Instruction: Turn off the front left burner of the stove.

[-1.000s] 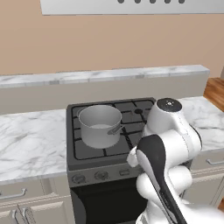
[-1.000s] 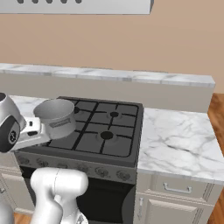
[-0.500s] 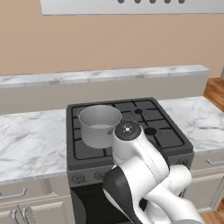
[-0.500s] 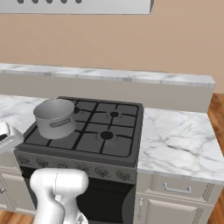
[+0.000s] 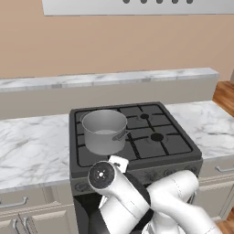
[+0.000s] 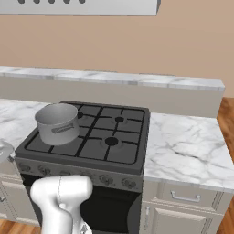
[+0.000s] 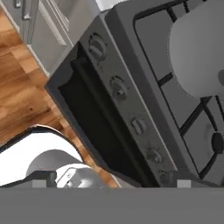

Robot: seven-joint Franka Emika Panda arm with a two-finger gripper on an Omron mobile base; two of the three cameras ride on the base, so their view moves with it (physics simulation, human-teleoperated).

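Observation:
The dark gas stove [image 5: 137, 157] stands between marble counters, with a grey pot [image 5: 104, 131] on its front left grate. In the hand view, rolled to a slant, the stove's front panel [image 7: 127, 105] runs diagonally with a row of round knobs [image 7: 118, 87], and the dark oven door [image 7: 96, 127] lies below it. My gripper [image 7: 111, 183] hangs low in front of the panel, apart from the knobs. It is open, with its fingertips [image 7: 39, 184] wide apart and nothing between them. The pot [image 7: 197, 52] sits at the upper right of this view.
My folded arm [image 5: 137, 201] hides part of the stove front in the left base view. Marble counters [image 6: 187, 146] flank the stove, with cabinet drawers [image 6: 183, 199] under them. Wood floor [image 7: 22, 96] and cabinet fronts [image 7: 43, 22] lie left of the oven.
The arm has swung down and to the left, from high over the stove's right side to low in front of the knob panel. The pot and stove have not moved.

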